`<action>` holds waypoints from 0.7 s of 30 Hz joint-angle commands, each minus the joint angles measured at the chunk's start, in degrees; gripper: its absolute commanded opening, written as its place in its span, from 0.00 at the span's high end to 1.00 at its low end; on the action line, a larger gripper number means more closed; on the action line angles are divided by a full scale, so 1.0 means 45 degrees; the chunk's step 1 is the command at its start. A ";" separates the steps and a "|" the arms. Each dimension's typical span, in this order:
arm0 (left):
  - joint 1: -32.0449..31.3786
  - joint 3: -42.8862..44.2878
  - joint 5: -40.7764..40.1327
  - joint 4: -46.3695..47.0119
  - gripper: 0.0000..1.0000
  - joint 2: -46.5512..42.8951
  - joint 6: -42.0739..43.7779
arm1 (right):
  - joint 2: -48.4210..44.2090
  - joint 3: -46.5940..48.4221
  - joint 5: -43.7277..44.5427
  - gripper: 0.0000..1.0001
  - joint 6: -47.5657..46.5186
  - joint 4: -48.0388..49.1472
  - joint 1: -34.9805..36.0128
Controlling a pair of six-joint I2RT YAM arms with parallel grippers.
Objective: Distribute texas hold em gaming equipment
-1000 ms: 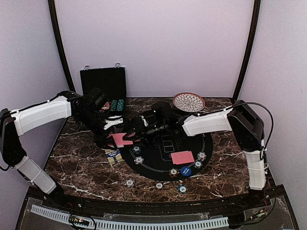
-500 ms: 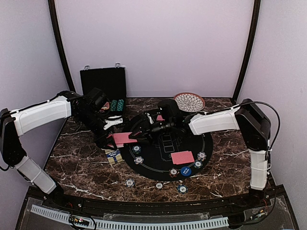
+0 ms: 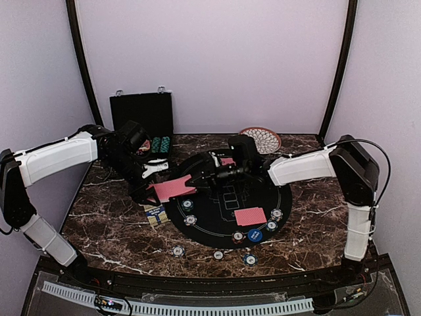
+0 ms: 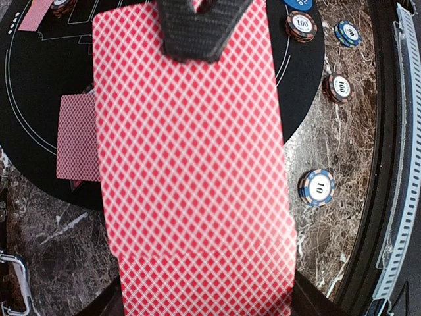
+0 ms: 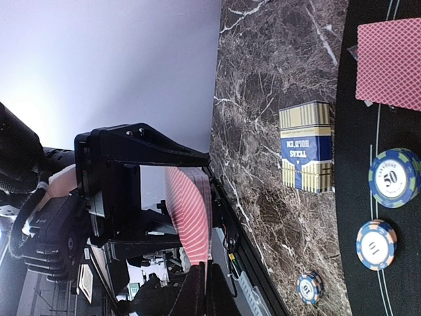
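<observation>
My right gripper (image 3: 193, 178) is clamped on the top card (image 4: 187, 131) of the deck, one black finger (image 4: 197, 26) lying across that card's far edge in the left wrist view. The right arm stretches low and long from the right side, over the black round poker mat (image 3: 220, 232). My left gripper (image 3: 148, 187) is closed on the deck of red-backed cards (image 3: 172, 189) and holds it above the mat's left edge. The left arm comes in from the left with its elbow bent. The top card sits slightly offset from the rest, so a strip of the card beneath (image 4: 207, 283) shows at the near end.

The table is dark marble with white veins (image 3: 108, 227), walled by plain lilac panels. On the mat, a red-backed card (image 3: 250, 216) lies face down, with striped poker chips (image 3: 277, 214) and a blue marker button (image 3: 255, 235) near it. More chips (image 3: 178, 251) lie on the bare marble toward the front. A striped Texas Hold'em card box (image 5: 306, 146) lies just off the mat's left rim.

At the back left a black hinged case (image 3: 141, 113) stands open, with rows of green chips (image 3: 158, 145) in it. A patterned round plate (image 3: 259, 139) sits at the back, behind the right arm.
</observation>
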 commanded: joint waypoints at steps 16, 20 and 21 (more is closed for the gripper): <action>0.0135 0.0222 0.0023 -0.0527 1.00 -0.0502 0.0087 | 0.0438 0.1236 -0.0153 1.00 -0.1660 -0.1745 -0.1947; 0.0146 0.0279 0.0069 -0.0536 1.00 -0.0507 0.0071 | 0.1705 0.2625 0.0226 1.00 -0.2070 -0.2588 -0.1933; 0.0160 0.0283 0.0073 -0.0545 1.00 -0.0507 0.0065 | 0.1992 0.2925 0.0301 1.00 -0.2119 -0.2752 -0.1911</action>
